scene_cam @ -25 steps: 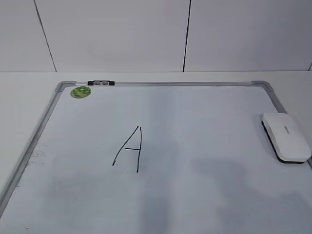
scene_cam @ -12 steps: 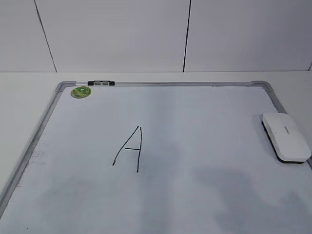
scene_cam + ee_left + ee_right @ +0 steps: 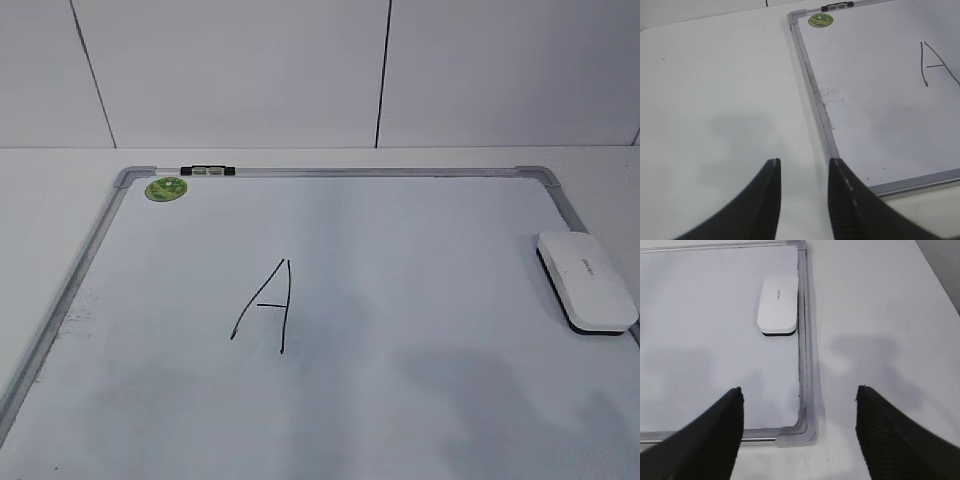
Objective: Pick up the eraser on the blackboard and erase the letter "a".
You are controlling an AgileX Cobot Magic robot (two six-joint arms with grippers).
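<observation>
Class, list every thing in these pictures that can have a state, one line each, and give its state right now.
eraser: lying flat on the board by its right edge, untouched.
blackboard: flat on the table, mostly clean.
letter: a capital A, fully intact, not erased.
green sticker: stuck near the far left corner.
left pincer: open, empty, over bare table.
right pincer: wide open, empty, short of the eraser.

1. You are looking at a plain test bench, the kind found in a lab or office.
2. A bare white table [image 3: 60, 200] fills the scene.
3. Behind it stands a white panelled wall [image 3: 230, 70] with thin dark seams.
4. A grey-framed blackboard [image 3: 420, 250] lies flat on the table.
</observation>
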